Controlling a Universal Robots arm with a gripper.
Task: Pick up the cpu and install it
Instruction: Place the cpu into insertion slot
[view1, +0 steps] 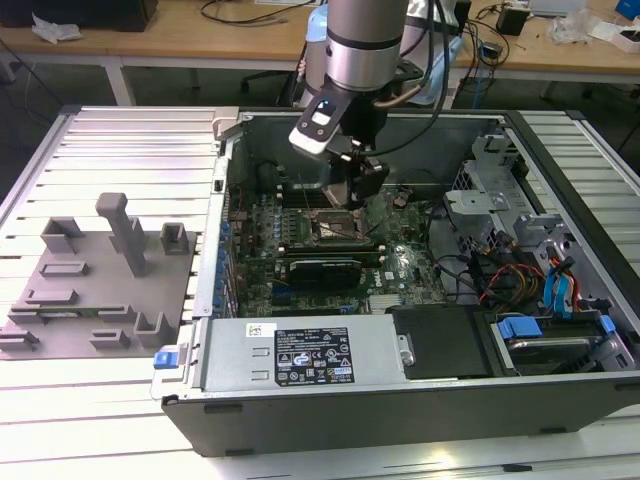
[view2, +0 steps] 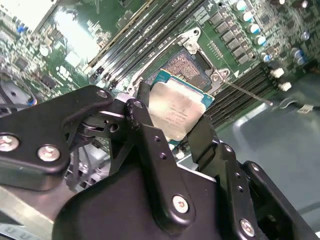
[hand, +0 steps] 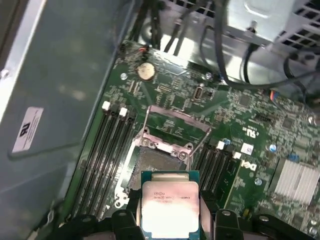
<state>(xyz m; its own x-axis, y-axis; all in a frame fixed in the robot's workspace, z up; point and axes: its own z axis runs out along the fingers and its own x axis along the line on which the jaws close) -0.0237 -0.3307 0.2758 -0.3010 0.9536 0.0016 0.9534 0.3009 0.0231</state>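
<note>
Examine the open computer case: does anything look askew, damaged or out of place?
Nothing looks damaged. The cpu is clamped in the claw over the socket, whose metal frame stands hinged open.

Silver against green and black
Pale silver cpu (hand: 170, 207), teal-green rim; deep green motherboard (hand: 165, 92), flecked with silver; matte black fingers (view2: 150, 140)
</note>
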